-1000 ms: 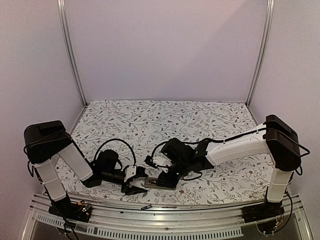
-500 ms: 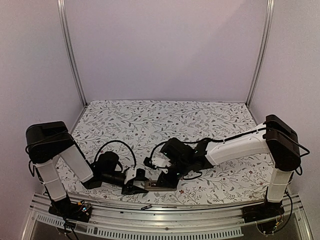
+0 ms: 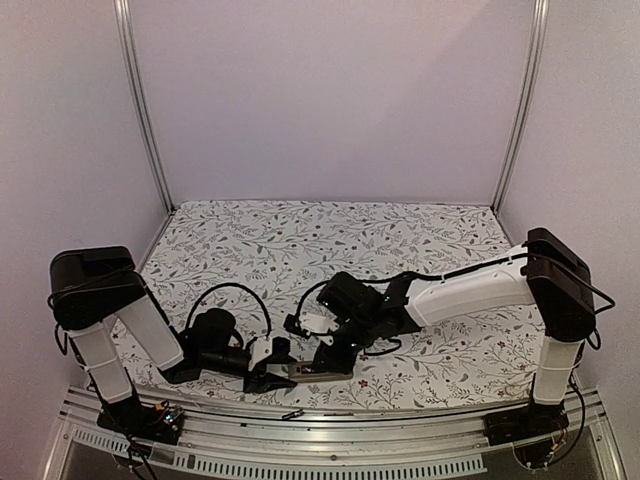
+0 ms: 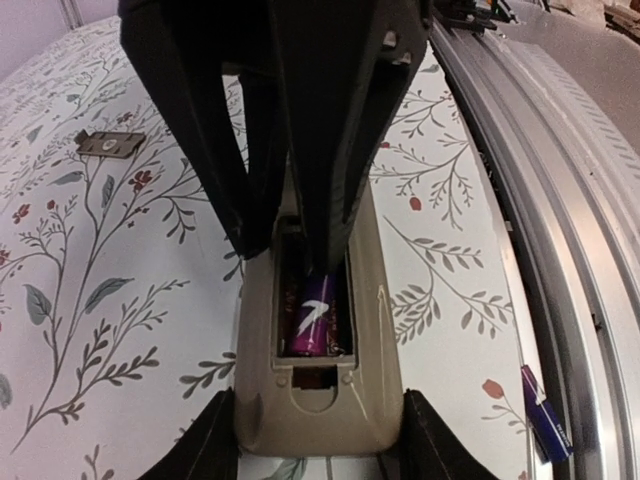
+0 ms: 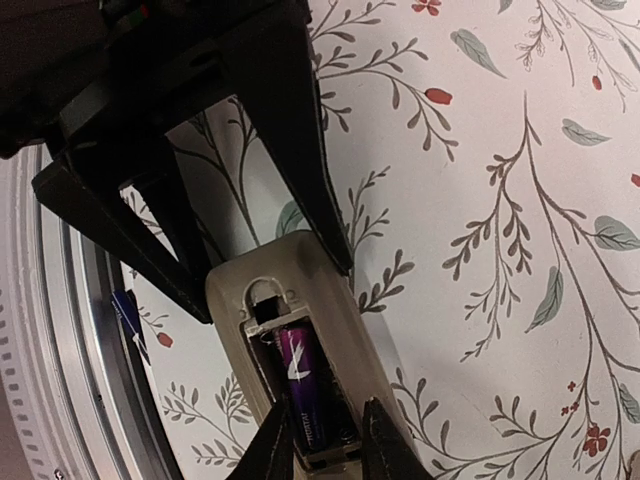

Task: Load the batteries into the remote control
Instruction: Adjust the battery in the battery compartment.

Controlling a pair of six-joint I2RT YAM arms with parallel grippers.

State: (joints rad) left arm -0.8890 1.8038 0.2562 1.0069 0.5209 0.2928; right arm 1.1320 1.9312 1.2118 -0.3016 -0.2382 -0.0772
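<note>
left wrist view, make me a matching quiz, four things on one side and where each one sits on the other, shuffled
Things
1. remote control
2. battery with purple label
3. loose battery
4. small grey plate

Places
a. on the metal rail
b. alone on the floral cloth, apart from the rest
c. back up, between the fingers of the left tool
d. seated inside the remote control

Pairs: 1-c, 2-d, 3-a, 4-b

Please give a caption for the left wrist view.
Left gripper holds the remote; right gripper reaches the battery inside it.
</note>
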